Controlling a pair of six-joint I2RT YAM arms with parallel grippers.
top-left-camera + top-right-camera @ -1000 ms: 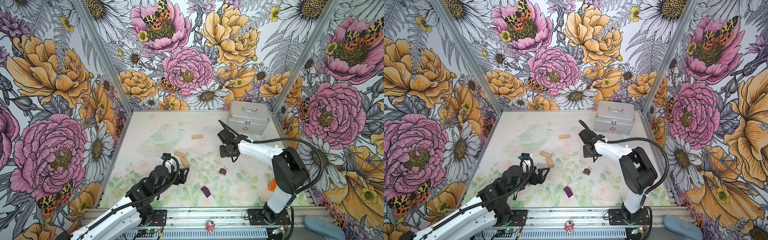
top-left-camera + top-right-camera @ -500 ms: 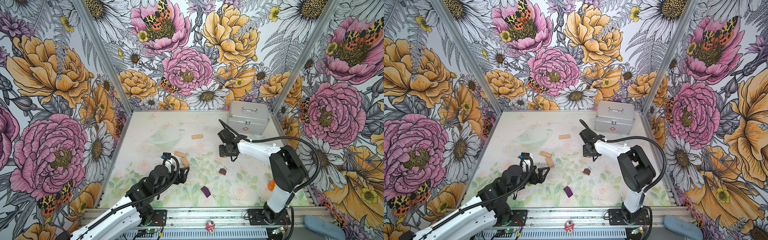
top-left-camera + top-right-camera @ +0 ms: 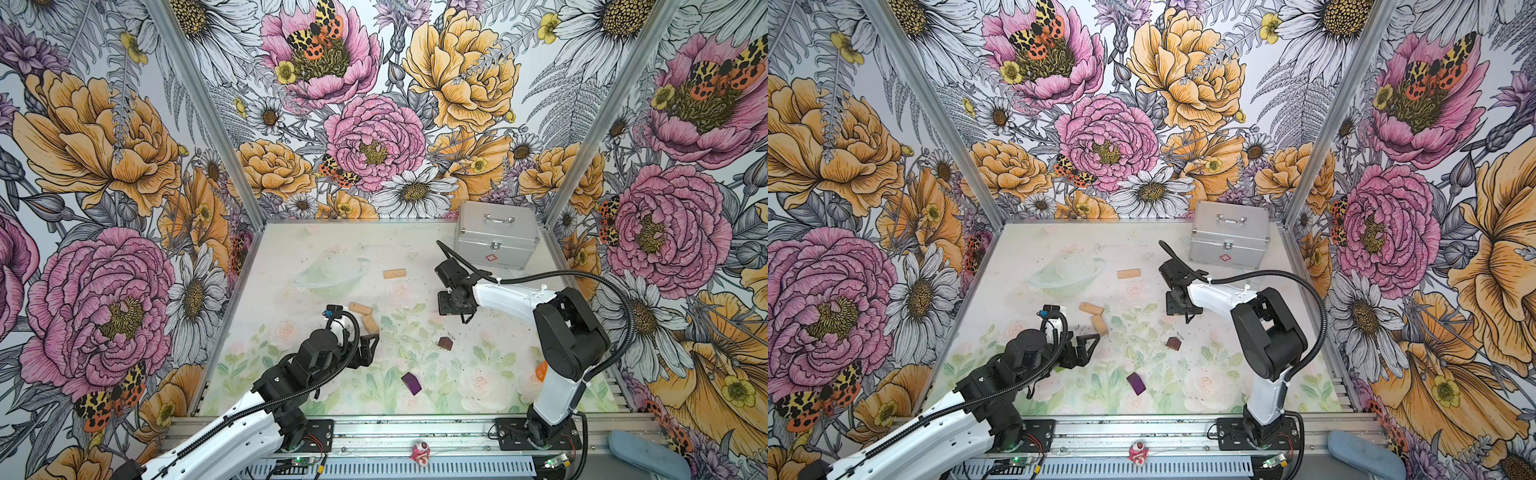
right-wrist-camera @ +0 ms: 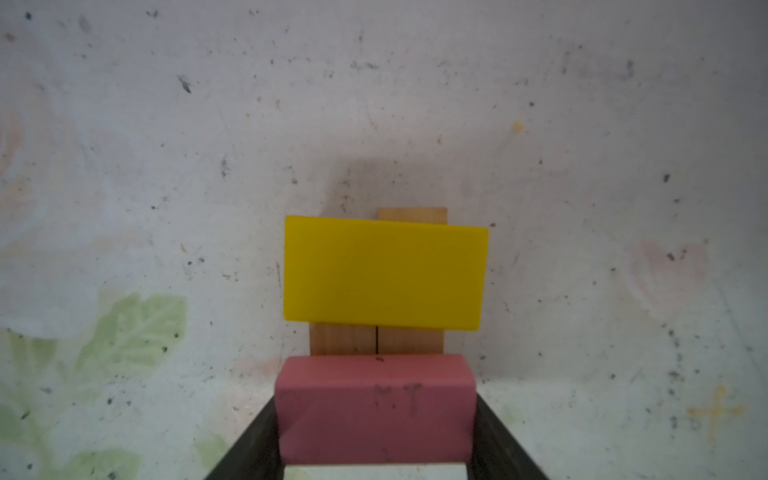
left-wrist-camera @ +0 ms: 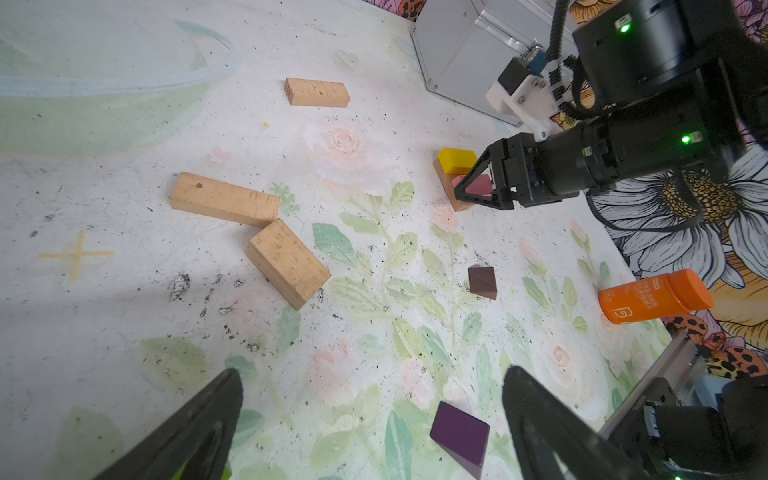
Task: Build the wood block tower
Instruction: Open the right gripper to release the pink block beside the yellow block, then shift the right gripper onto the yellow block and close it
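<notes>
Front edge of the counter (image 3: 291, 257): purple brick (image 3: 411, 383) lies alone.
Left jaws hang spread as wide as they go, nothing between the fingers (image 5: 199, 419), just short of two plain tan bricks (image 5: 224, 199) and (image 5: 289, 264) that touch at a corner.
Dark-brown brick (image 3: 445, 343) sits mid-counter, apart from the rest.
Orange bottle (image 5: 652, 301) lies on its side by the right arm's base, cap on; contents cannot be told.
Tower so far, right of centre: tan pair (image 4: 340, 340) side by side on the counter, yellow brick (image 4: 384, 272) flat across them.
Right jaws are closed about halfway on the pink brick (image 4: 376, 407), held crosswise at the pair's other end; whether it rests on them cannot be told.
Further back: single tan brick (image 3: 394, 273).
Rear right corner: silver case (image 3: 496, 239), lid down, contents hidden.
</notes>
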